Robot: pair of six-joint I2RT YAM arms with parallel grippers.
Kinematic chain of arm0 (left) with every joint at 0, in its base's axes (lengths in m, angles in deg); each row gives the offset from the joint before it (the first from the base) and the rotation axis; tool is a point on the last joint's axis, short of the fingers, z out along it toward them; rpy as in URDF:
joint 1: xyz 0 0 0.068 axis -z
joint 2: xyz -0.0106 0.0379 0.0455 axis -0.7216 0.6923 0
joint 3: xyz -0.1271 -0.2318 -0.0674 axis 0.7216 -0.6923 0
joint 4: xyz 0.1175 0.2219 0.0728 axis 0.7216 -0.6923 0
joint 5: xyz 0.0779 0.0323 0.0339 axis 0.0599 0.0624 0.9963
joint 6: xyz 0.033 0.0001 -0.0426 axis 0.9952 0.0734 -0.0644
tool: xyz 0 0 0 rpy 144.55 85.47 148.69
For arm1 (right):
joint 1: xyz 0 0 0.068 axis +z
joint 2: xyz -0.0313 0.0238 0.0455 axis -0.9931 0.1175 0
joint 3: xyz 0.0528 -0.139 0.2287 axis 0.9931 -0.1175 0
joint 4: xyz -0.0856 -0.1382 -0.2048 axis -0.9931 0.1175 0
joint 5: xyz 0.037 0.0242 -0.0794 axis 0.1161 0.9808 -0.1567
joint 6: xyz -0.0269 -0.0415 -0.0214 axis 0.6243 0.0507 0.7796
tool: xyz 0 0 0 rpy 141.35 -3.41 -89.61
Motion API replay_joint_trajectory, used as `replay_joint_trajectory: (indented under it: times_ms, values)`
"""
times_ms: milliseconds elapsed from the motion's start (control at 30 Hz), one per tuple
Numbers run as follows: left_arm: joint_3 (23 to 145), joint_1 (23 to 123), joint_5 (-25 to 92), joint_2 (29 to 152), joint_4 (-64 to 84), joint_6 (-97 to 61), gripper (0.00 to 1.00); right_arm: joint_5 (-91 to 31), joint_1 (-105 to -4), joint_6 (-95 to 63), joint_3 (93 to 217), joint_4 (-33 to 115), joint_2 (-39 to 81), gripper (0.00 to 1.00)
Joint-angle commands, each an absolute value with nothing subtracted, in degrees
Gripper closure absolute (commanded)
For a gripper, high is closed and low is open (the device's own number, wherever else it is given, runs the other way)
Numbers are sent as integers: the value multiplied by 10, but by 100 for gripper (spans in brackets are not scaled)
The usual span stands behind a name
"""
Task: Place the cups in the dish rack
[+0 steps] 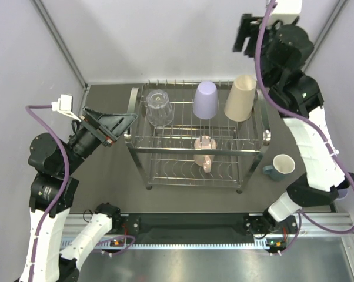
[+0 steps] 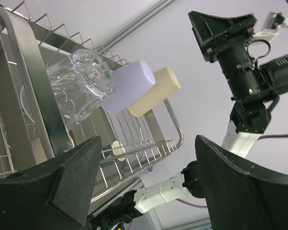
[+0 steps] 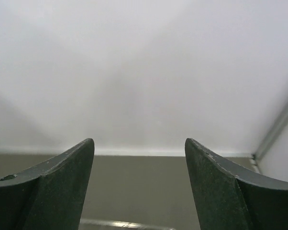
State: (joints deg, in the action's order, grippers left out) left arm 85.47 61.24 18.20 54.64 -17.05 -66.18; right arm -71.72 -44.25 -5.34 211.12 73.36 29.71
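The left pincer (image 1: 130, 123) and right pincer (image 1: 246, 34) both gape empty, while the two-tier chrome wire dish rack (image 1: 159, 150) mid-way across the tabletop (image 1: 109, 176) holds a clear glass (image 1: 159, 106), lavender tumbler (image 1: 206, 98), tall beige tumbler (image 1: 241, 97) and pink handled mug (image 1: 204, 151), a teal white-lined mug (image 1: 281, 166) standing by the right edge.

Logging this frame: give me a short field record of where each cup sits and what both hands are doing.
dish rack top tier: clear glass, lavender tumbler, beige tumbler, in a row
lower tier: pink mug
outside the rack: teal mug, upright on the table, right of the rack
left hand: open, empty, at the rack's left side
right hand: open, empty, raised beyond the rack's far right corner
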Motion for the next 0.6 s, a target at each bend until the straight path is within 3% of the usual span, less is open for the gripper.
replay_joint_trajectory:
  times_ms: [0, 267, 433, 567]
  values:
    - [866, 614, 165, 549, -173, -669, 17, -778, -517, -86, 2124, 689, 303, 25]
    - [886, 614, 130, 575, -200, -657, 17, -915, -716, -246, 2007, 740, 285, 27]
    - [884, 614, 101, 594, -195, -657, 18, -863, -884, -360, 1874, 848, 250, 30]
    - [881, 614, 68, 609, -211, -648, 18, -807, -963, -402, 1722, 836, 188, 31]
